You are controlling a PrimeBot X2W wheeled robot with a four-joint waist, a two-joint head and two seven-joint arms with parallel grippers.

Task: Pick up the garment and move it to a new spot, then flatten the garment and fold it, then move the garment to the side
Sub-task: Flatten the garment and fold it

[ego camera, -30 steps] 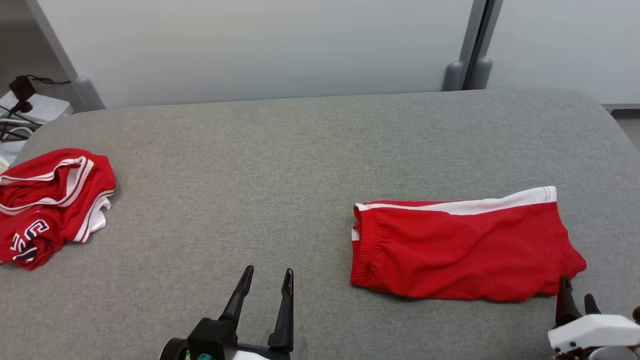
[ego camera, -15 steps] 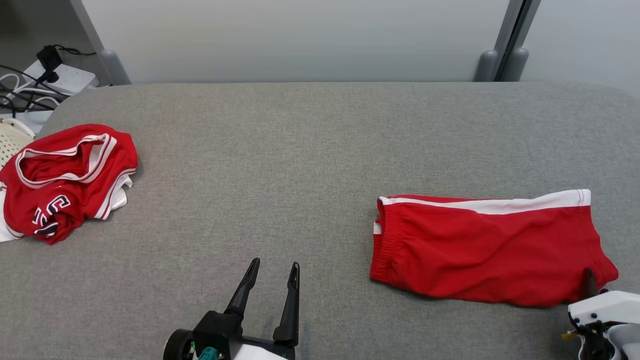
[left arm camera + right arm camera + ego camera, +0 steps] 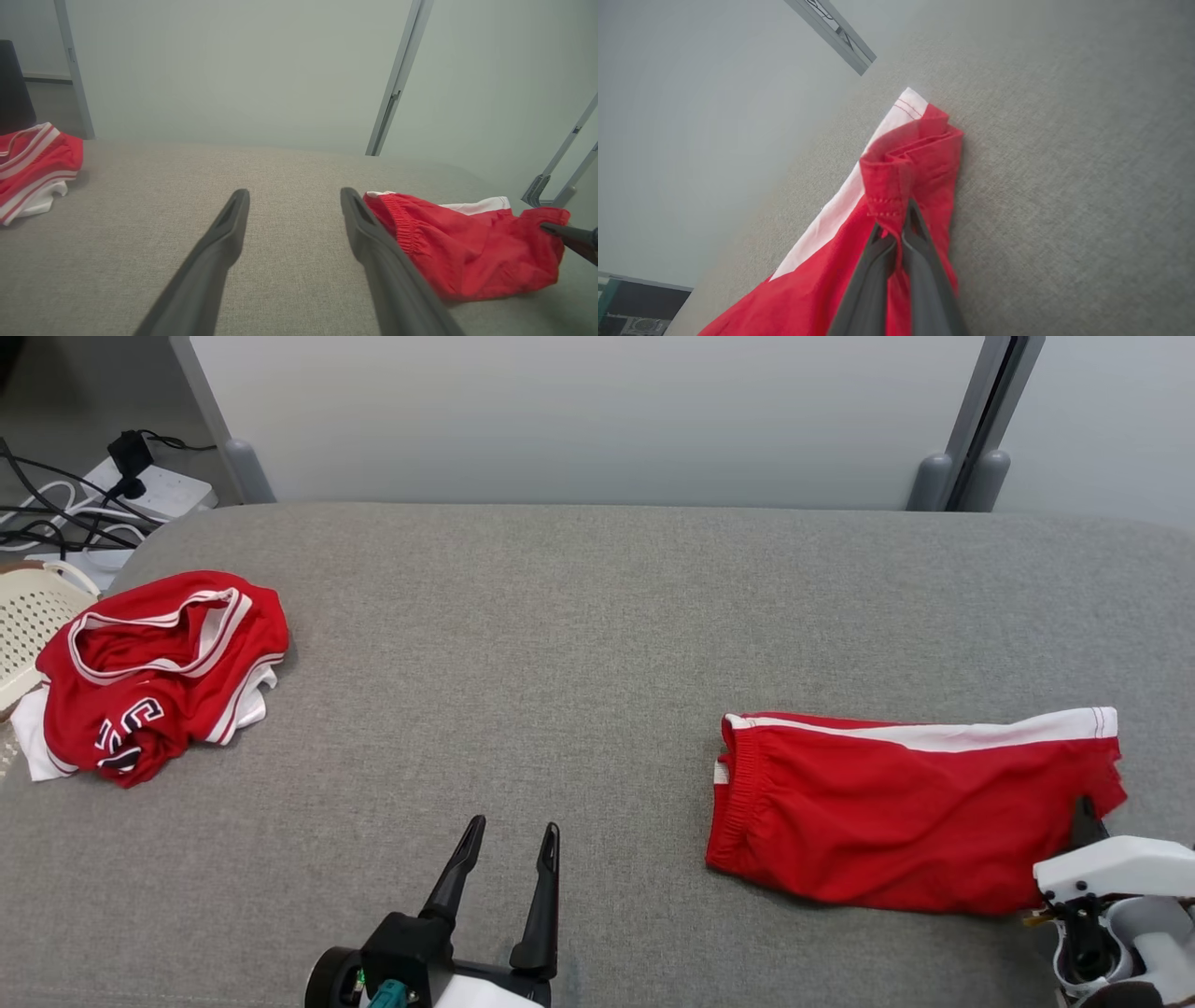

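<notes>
1. Location: shorts (image 3: 896, 812) on the right half of the table (image 3: 597, 644), toward the near edge, flat except at the right end.
2. Grip: right gripper (image 3: 899, 224) closed tight on the hem at the right near corner of the shorts. Cloth bunched and raised a little above the fingertips in the right wrist view.
3. Spare arm: left gripper (image 3: 514, 825) spread wide and holding nothing. Hovers by the middle of the near edge, left of the waistband and apart from it.
4. Key relation: long axis of the shorts left to right, waistband at the left end, leg hem at the right. Grip at the extreme right end, so the body of the garment extends leftward from the right gripper. Left gripper nearer to the waistband end.
5. Appearance: red, with a white stripe along the far edge and a gathered elastic waistband. Layered at the hem, so apparently folded in half. Mild wrinkles along the near edge.
6. Judgement: first fold seemingly done, so a second fold is likely in hand. One-corner hold apt to drag or open the fold.
7. Also present: crumpled red jersey (image 3: 159, 672) at the left edge of the table, well apart from the shorts. Basket (image 3: 28, 625) beyond that edge.
</notes>
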